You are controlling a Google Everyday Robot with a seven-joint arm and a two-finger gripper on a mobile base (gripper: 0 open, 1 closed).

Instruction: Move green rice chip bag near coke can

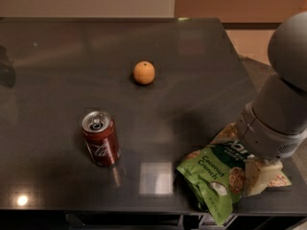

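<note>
My gripper (257,176) at the green rice chip bag (216,169), front-right of the dark table (57,56).
Gripper against the bag's right side, my arm covering its top; clamped or loose, I cannot tell. Bag lies crumpled at the front edge, well apart from the upright coke can (100,144) to its left. Orange (144,73) farther back.

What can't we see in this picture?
All in the camera view:
1. Gripper, at the table's right edge on the green rice chip bag: mostly hidden under the arm's grey wrist.
2. Bag's upper part: covered by that wrist.
3. Arm's upper part: cut off by the right edge.
</note>
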